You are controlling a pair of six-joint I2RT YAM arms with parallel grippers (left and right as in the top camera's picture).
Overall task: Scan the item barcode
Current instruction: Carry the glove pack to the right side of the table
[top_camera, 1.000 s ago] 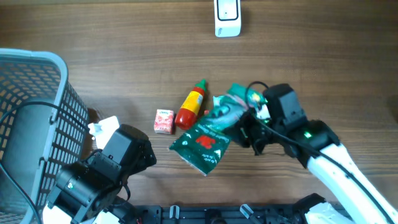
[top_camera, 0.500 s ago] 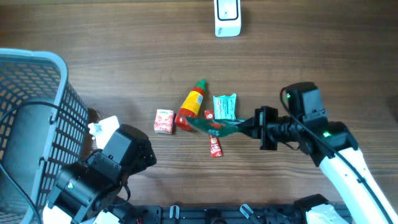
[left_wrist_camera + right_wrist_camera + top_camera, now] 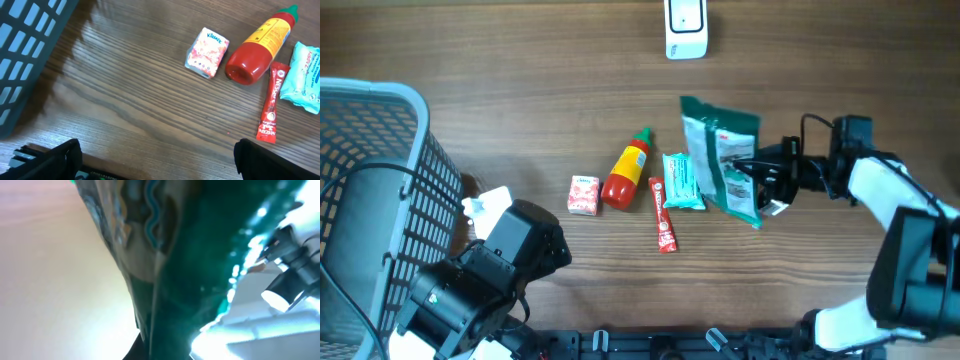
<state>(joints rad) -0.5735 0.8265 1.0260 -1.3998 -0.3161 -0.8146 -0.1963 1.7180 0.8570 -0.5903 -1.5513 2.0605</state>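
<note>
- Your right claw (image 3: 761,172) pinches the green pouch (image 3: 720,145) by its edge — at 3 o'clock from the ketchup bottle (image 3: 626,170).
- Your left claw (image 3: 155,157) stands spread wide — at 7 o'clock, beside the basket (image 3: 370,180).

green packet (image 3: 718,138), pinched in right tool (image 3: 761,172)

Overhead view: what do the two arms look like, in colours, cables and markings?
The left arm is mostly black, boxy housings, with a white part near its wrist and a small green light. The right arm has smooth white shells with black joints, a black pincer and a thin black cable looping over its wrist. No lettering is readable.
</note>
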